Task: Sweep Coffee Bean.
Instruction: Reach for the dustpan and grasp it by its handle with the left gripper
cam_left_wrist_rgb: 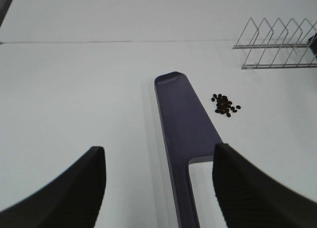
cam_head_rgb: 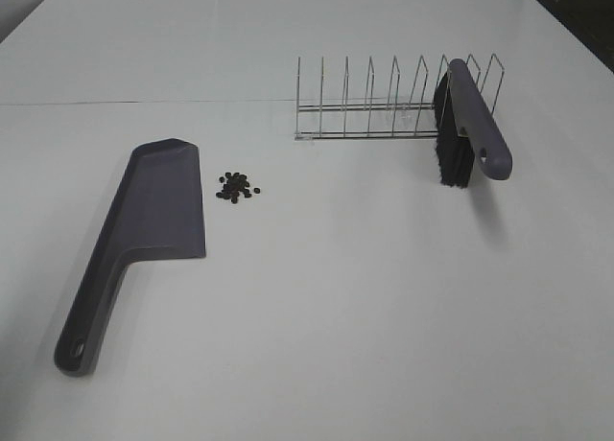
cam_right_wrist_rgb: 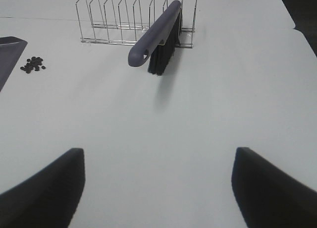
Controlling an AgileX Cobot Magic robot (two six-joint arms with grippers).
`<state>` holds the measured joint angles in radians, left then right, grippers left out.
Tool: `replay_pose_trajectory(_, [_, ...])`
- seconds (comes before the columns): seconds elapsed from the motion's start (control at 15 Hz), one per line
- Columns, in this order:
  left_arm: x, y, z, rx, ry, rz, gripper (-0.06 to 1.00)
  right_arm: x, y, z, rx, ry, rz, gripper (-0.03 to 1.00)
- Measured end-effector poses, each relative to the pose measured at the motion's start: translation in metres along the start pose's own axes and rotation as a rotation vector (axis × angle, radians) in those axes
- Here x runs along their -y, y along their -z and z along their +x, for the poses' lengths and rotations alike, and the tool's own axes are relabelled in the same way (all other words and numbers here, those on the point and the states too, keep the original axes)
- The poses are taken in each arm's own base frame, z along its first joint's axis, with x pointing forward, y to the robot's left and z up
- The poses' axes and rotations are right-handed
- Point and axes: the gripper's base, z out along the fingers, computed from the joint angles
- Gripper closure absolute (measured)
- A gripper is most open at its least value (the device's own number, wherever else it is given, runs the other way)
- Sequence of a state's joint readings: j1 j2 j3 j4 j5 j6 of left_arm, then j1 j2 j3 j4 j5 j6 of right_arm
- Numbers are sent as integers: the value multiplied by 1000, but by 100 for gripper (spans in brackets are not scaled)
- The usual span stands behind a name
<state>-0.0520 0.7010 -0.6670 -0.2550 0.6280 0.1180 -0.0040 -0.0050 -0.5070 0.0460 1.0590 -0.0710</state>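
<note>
A loose cluster of tiny dark coffee beans (cam_head_rgb: 236, 187) lies on the white table just right of the grey dustpan's blade (cam_head_rgb: 163, 206); the pan's handle runs toward the front left. The beans also show in the left wrist view (cam_left_wrist_rgb: 225, 104) and the right wrist view (cam_right_wrist_rgb: 32, 64). A grey brush with black bristles (cam_head_rgb: 470, 129) leans in the wire rack (cam_head_rgb: 384, 101) at the back right. My left gripper (cam_left_wrist_rgb: 158, 183) is open, held high, well short of the dustpan. My right gripper (cam_right_wrist_rgb: 158, 183) is open and empty, well short of the brush (cam_right_wrist_rgb: 156, 32). Neither gripper shows in the exterior view.
The wire rack (cam_right_wrist_rgb: 129, 20) with several dividers stands behind the beans and to the right. A seam (cam_head_rgb: 144, 103) crosses the white table. Dark floor shows past the table's far right corner (cam_head_rgb: 576, 10).
</note>
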Motion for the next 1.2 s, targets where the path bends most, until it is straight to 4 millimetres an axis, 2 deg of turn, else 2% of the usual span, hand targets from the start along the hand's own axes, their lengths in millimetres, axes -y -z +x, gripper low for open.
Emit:
replay_pose_trajectory(0.2, [-2,-55,-35,-219,26,10,32,0,0,0,0,0,0,28])
replay_pose_trajectory(0.4, [-5,-109,-46,-446,94,26,28,0,0,0,0,0,0,28])
replay_pose_trajectory(0.47, [-5,-138,-42,-559,126,24,27,0,0,0,0,0,0,28])
replay_pose_trajectory(0.73, [5,-201,-13,-764,119,-3,27,0,0,0,0,0,0,28])
replay_pose_trajectory(0.93, [20,-232,15,-872,98,-47,27,0,0,0,0,0,0,28])
replay_pose_trajectory(1.2, [36,-259,50,-977,62,-111,27,0,0,0,0,0,0,28])
